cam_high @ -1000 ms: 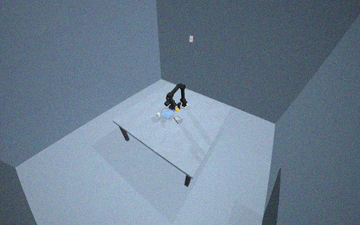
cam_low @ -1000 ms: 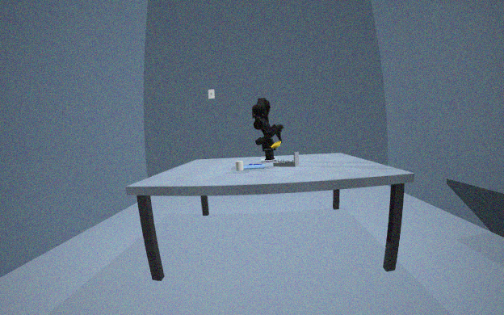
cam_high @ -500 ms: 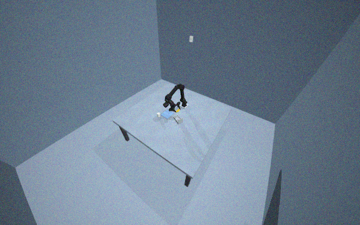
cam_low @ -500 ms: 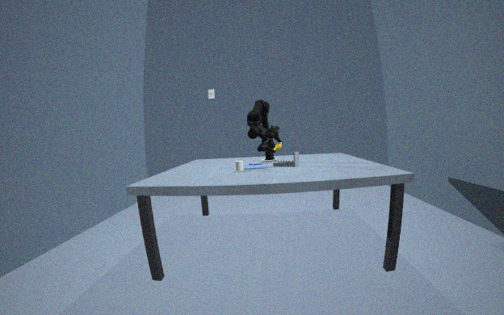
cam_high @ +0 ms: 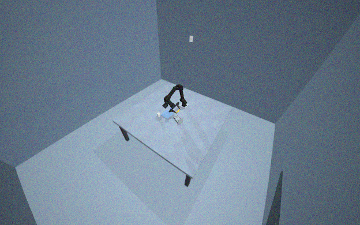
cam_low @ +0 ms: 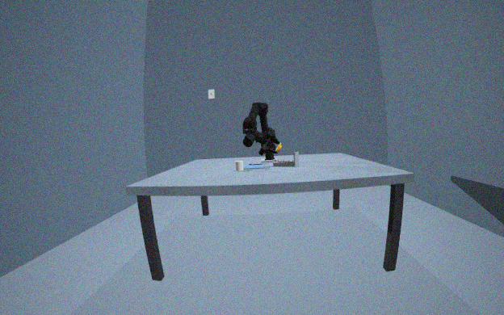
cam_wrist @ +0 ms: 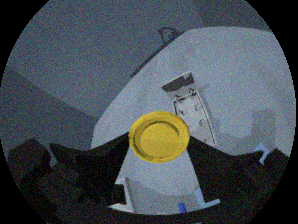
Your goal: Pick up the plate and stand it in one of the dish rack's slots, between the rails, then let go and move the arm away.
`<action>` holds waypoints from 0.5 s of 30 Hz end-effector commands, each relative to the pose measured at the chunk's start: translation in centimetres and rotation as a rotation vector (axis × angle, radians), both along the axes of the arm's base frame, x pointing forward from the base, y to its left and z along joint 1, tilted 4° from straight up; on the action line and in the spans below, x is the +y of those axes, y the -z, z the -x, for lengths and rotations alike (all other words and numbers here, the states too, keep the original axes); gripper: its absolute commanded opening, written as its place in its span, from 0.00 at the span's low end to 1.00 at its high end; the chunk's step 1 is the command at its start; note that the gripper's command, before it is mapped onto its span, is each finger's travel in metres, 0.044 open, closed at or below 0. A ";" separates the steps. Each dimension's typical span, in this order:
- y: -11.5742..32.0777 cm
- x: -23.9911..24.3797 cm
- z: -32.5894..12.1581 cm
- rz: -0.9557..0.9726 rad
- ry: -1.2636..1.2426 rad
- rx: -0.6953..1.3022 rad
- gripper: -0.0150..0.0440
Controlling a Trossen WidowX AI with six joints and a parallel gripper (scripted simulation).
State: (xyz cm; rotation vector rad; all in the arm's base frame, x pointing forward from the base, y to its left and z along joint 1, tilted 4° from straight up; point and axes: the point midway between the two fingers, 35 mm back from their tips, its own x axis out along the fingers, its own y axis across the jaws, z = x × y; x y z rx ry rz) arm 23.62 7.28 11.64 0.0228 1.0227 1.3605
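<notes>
Plate: yellow, up in the air, off the table.
Gripper: jaws pinching the plate's rim.
Dish rack: grey, beyond the plate.

No text, label, brand, number or sign can be read in any of the views.

Arm bent, fingers clamped

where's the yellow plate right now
The yellow plate sits centre of the wrist view, gripped in the end effector, lifted above the table near the dish rack.
</notes>
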 end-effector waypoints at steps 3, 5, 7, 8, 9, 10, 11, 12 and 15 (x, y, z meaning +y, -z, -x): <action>0.3 -0.2 -0.2 -0.098 -0.013 -0.104 0.25; 0.4 -0.3 -0.3 -0.130 -0.015 -0.145 0.25; 0.5 -0.4 -0.4 -0.160 -0.015 -0.187 0.25; 0.6 -0.5 -0.4 -0.175 -0.015 -0.208 0.25; 0.6 -0.5 -0.5 -0.189 -0.014 -0.230 0.25; 0.7 -0.6 -0.5 -0.203 -0.013 -0.252 0.25; 0.7 -0.7 -0.5 -0.217 -0.011 -0.275 0.25; 0.7 -0.7 -0.6 -0.230 -0.009 -0.298 0.25; 0.8 -0.9 -0.8 -0.267 -0.001 -0.371 0.25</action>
